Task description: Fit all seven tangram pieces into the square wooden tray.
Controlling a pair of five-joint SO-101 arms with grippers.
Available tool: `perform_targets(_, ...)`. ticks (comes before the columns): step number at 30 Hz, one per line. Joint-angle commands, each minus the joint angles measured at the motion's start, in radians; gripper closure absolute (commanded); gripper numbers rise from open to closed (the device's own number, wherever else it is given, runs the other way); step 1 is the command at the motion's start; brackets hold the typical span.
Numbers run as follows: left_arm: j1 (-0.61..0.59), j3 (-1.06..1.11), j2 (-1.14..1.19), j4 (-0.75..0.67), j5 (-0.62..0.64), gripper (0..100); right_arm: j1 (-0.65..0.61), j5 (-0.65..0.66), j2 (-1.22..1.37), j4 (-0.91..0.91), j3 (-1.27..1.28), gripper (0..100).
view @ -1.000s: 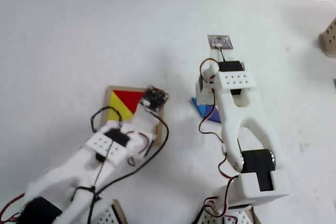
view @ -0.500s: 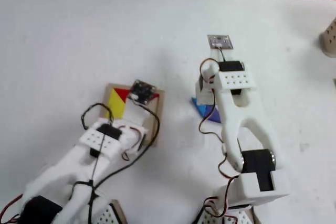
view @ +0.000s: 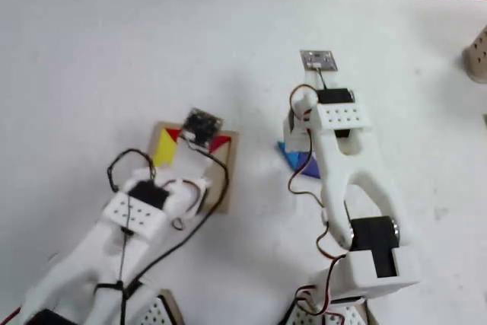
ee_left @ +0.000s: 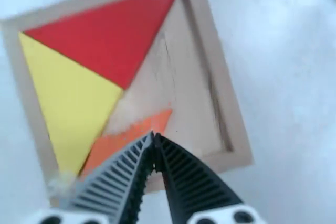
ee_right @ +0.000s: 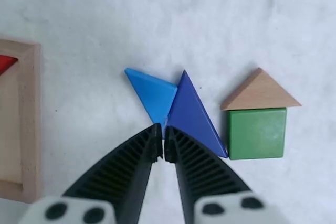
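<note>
Currently the wooden tray (ee_left: 219, 85) holds red (ee_left: 110, 35) and yellow (ee_left: 68, 103) triangles and an orange (ee_left: 123, 140) parallelogram, and the left gripper (ee_left: 155, 139) hangs over the orange one, fingers clenched on nothing. Over on the worktop (view: 114, 51), the right gripper (ee_right: 161, 142), fingers likewise clenched empty, sits just beside two blue triangles (ee_right: 190, 114).

**Half the tray open, loose pieces packed tight**

You have bare floor along one side of the tray (ee_left: 224, 98). The red triangle (ee_left: 113, 30), yellow triangle (ee_left: 68, 98) and orange piece (ee_left: 121, 140) fill the rest. Open table (ee_right: 105, 35) separates the tray from the light blue triangle (ee_right: 152, 93), which touches the dark blue triangle (ee_right: 191, 114).
</note>
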Motion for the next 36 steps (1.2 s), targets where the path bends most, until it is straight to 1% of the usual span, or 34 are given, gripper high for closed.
perform_targets(1, -0.005, 0.021, -0.035, -0.201, 0.114, 98, -0.019, 0.009, -0.038, -0.012, -0.023, 97.4)
perform_targets(3, -0.005, 0.06, -0.033, -0.321, 0.163, 98, -0.022, 0.009, -0.038, -0.012, -0.023, 97.4)
perform_targets(5, -0.005, 0.087, -0.033, -0.393, 0.193, 98, -0.021, 0.009, -0.038, -0.012, -0.023, 97.4)
perform_targets(9, -0.008, 0.112, -0.033, -0.413, 0.198, 98, -0.022, 0.008, -0.036, -0.012, -0.023, 97.4)
perform_targets(13, -0.007, 0.12, -0.027, -0.362, 0.198, 98, -0.022, 0.008, -0.036, -0.015, -0.012, 97.4)
perform_targets(15, -0.005, 0.098, 0.015, -0.334, 0.198, 98, -0.022, 0.008, -0.036, -0.016, -0.009, 97.4)
perform_targets(19, -0.024, -0.021, 0.18, -0.244, 0.198, 98, -0.022, 0.008, -0.036, -0.016, -0.009, 97.4)
perform_targets(22, -0.047, -0.1, 0.303, -0.232, 0.198, 98, -0.022, 0.008, -0.038, -0.016, -0.009, 97.4)
perform_targets(24, -0.053, -0.123, 0.337, -0.226, 0.198, 98, -0.022, 0.008, -0.038, -0.016, -0.009, 97.4)
perform_targets(30, -0.054, -0.129, 0.323, -0.127, 0.189, 98, -0.022, 0.011, -0.038, -0.016, -0.009, 97.4)
perform_targets(33, -0.054, -0.121, 0.274, -0.066, 0.109, 98, -0.022, 0.014, -0.038, -0.016, -0.009, 97.4)
perform_targets(36, -0.082, -0.121, 0.242, -0.037, 0.077, 98, -0.022, 0.014, -0.038, -0.016, -0.011, 97.4)
